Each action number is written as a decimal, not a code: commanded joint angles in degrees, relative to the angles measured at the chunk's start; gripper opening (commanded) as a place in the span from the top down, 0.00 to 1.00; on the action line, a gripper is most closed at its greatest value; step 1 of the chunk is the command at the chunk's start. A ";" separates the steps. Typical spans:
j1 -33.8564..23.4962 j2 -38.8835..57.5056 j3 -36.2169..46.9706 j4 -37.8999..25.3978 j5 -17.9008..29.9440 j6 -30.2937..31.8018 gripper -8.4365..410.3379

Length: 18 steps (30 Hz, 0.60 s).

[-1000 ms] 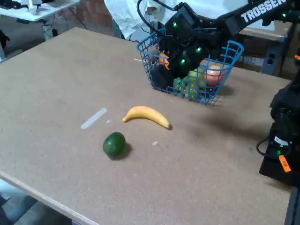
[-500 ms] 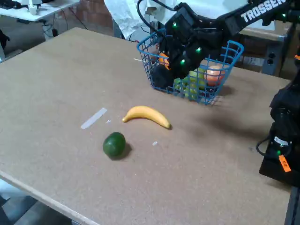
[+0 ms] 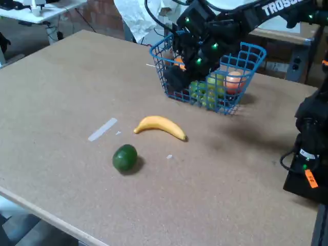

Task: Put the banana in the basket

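arm [image 3: 256,13]: reaches in from right | fingers [image 3: 174,77]: point down (opening unclear)

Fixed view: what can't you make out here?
- Gripper: a dark blur over the basket; whether it is open or shut cannot be told.
- Basket contents: green and orange-pink fruit show through the mesh, the left part is hidden by the arm.
- Arm: cut off by the top edge.
- Banana and green fruit: undersides hidden against the table.

A brown particleboard table [image 3: 61,92] – behind it a white desk [image 3: 43,13].
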 commanded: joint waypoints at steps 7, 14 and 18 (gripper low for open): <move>0.11 12.81 8.04 -6.71 -0.76 3.17 0.25; 0.15 21.90 12.55 -6.80 -1.25 3.85 0.25; 0.15 26.29 14.45 -6.86 -1.25 3.85 0.25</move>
